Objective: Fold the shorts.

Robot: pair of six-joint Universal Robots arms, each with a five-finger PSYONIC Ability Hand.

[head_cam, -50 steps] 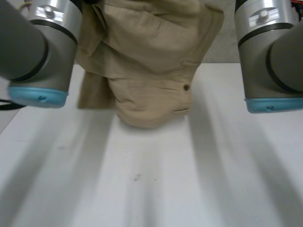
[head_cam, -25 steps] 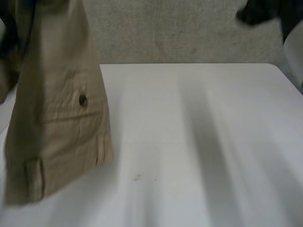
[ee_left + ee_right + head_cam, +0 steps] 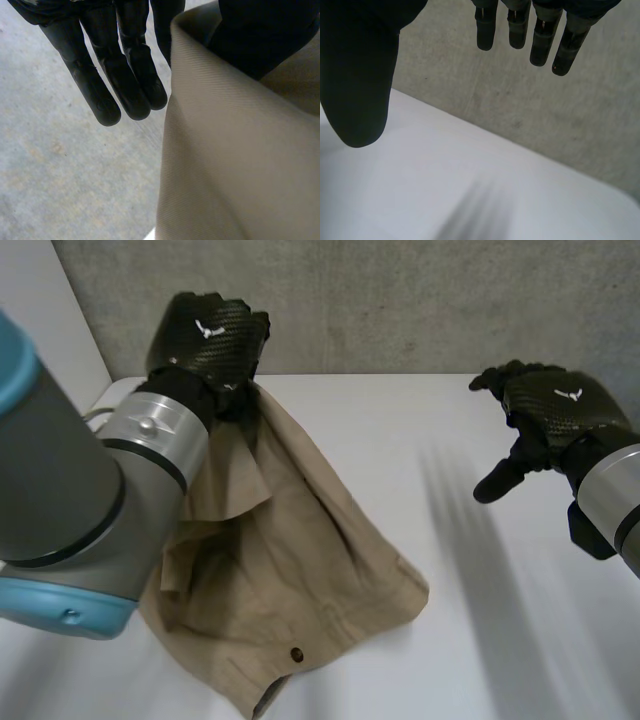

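The tan shorts (image 3: 290, 560) hang from my left hand (image 3: 210, 335) at the table's far left. Their lower part lies bunched on the white table (image 3: 420, 420), with a dark button (image 3: 296, 654) near the front. In the left wrist view the cloth (image 3: 240, 160) is pinched between the thumb and a finger of my left hand (image 3: 125, 75). The other fingers stand straight beside it. My right hand (image 3: 550, 405) hovers over the table's right side, well apart from the shorts. In its own view my right hand (image 3: 355, 75) is open with nothing in it.
A grey wall (image 3: 400, 300) stands just behind the table's far edge. My left arm (image 3: 60, 500) crosses the front left, over the shorts' left side. Bare tabletop (image 3: 445, 190) lies under my right hand.
My right hand has let go of the shorts and come down lower, open. My left hand has lowered them, and their lower part has come down onto the table.
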